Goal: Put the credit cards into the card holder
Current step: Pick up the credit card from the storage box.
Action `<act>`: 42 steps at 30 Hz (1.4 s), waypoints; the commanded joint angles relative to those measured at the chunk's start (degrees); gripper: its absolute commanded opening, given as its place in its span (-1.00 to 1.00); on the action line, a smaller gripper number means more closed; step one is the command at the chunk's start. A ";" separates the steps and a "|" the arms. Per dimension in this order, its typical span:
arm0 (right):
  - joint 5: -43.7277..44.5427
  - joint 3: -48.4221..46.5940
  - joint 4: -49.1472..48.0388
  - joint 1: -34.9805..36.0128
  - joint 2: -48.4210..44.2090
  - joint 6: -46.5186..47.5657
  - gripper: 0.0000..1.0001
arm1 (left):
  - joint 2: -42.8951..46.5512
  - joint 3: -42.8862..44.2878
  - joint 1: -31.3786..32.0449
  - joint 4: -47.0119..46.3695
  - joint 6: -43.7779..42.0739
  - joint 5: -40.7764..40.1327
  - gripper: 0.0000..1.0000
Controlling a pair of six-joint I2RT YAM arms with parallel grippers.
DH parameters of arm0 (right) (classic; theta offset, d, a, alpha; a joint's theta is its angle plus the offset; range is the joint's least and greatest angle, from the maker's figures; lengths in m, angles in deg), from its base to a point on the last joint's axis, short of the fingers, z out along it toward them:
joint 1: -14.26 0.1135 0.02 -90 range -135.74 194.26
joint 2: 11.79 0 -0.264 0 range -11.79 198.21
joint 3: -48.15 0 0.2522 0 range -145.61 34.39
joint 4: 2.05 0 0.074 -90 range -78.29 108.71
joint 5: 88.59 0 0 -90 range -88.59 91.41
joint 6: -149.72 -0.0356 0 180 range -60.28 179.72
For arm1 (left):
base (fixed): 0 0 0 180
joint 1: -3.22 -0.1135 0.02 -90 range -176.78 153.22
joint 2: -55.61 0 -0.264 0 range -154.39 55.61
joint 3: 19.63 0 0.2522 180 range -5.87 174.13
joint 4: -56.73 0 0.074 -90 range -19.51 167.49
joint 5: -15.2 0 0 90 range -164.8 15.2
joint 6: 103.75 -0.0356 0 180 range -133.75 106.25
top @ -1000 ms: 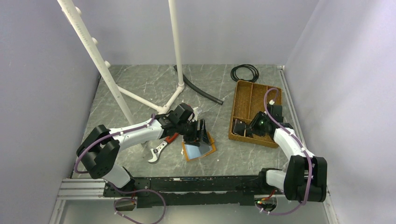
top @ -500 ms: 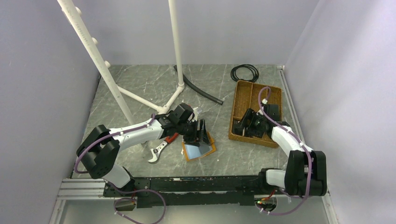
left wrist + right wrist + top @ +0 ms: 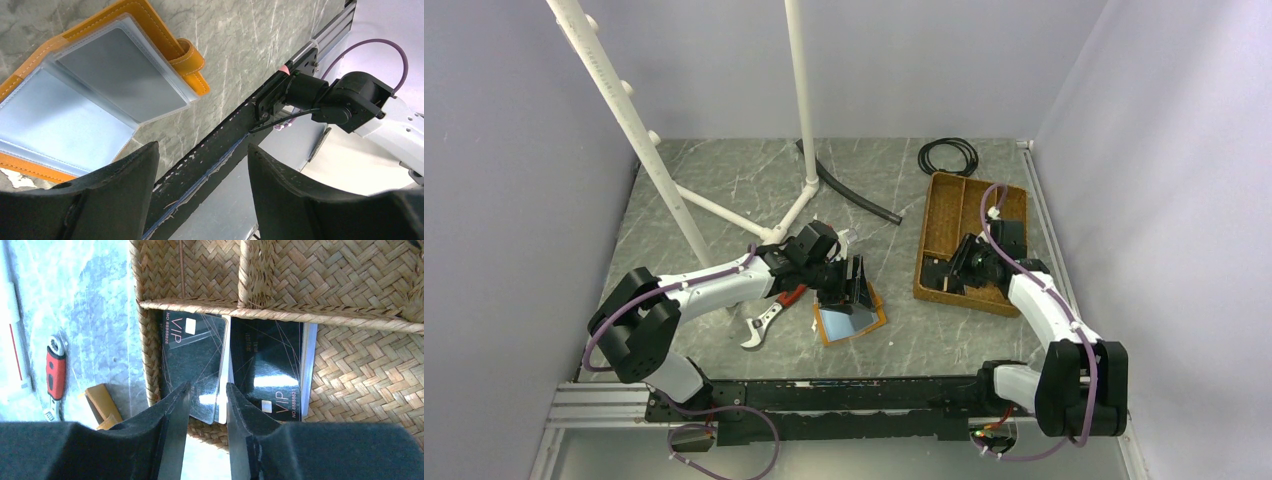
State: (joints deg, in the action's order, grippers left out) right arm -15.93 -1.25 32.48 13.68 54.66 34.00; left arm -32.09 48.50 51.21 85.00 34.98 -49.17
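**Right wrist view.** The right gripper (image 3: 207,392), its fingers narrowly parted and pinching nothing that shows, hangs over the near compartment of the woven tray (image 3: 360,270). The credit cards (image 3: 195,360) lie flat there, at 12 o'clock from the fingertips, long axes running 12 to 6; the gap sits over the seam between the two black top cards, where a white edge shows; whether the fingertips touch the cards cannot be told. Each black card reads "VIP" and a number beginning "NO 8888"; the last digits are unsure.

**Top view.** The card holder (image 3: 852,318) lies open on the desk (image 3: 724,190), at 9 o'clock from the tray and well apart from it; the left gripper (image 3: 849,282), spread wide and empty, stands at the holder's 12 o'clock edge. The right arm is judged the nearer to the cards; the carry would run toward 9 o'clock.
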 commanded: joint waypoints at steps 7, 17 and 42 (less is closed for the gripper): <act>-3.00 -1.07 -2.25 0.05 2.38 -0.20 -0.39 | 0.21 1.27 0.00 -1.23 -0.74 0.83 0.40; -4.23 -0.65 -3.47 0.08 2.56 -0.56 -0.46 | -0.12 1.54 -0.01 -1.32 -0.85 1.00 0.41; -1.79 -2.21 -0.83 0.16 0.98 0.78 -0.48 | 0.31 0.78 -0.08 -1.93 -0.65 1.09 0.41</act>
State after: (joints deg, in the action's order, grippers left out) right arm -20.74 -1.25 31.19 13.77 56.39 33.63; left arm -32.11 48.50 51.19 84.93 34.98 -49.13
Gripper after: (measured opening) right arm 0.249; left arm 0.701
